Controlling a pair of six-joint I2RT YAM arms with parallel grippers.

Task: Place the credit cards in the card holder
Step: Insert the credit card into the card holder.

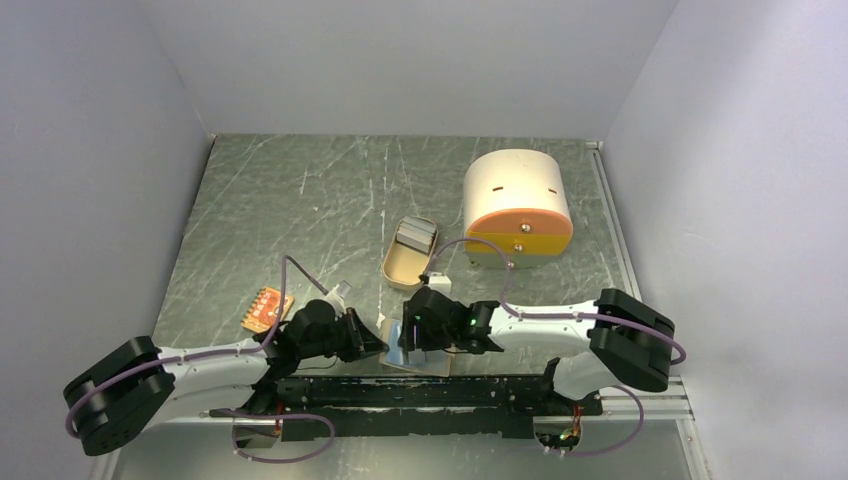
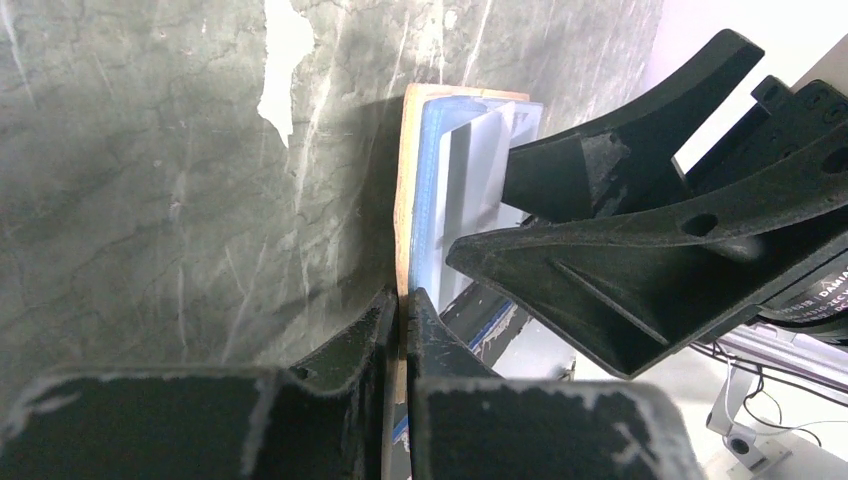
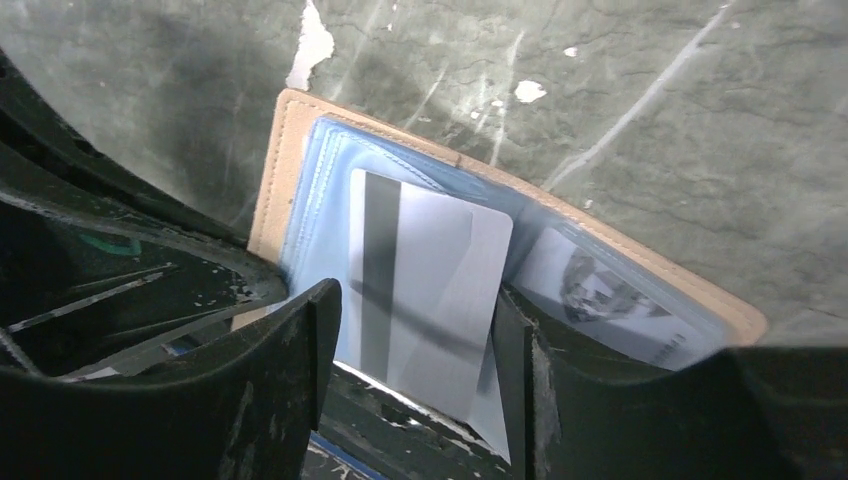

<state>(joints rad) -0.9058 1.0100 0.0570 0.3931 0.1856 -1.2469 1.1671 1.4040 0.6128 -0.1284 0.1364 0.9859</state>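
The beige-tan card holder (image 3: 285, 160) lies open at the table's near edge, its light blue clear sleeves up; it also shows in the top view (image 1: 425, 364). My left gripper (image 2: 403, 300) is shut on its tan edge (image 2: 402, 200). The whitish-grey card with a dark stripe (image 3: 430, 235) is part-way into a sleeve, its upper end sticking out. My right gripper (image 3: 415, 297) holds it by both side edges. A printed card (image 3: 600, 300) sits in the right sleeve. I cannot tell a light blue card apart from the sleeves.
An oval tan tin tray (image 1: 408, 256) stands just behind the grippers. A large cream box with an orange front (image 1: 517, 205) is at the back right. An orange-red dotted piece (image 1: 267, 308) lies to the left. The black base rail (image 1: 420, 392) runs right below the holder.
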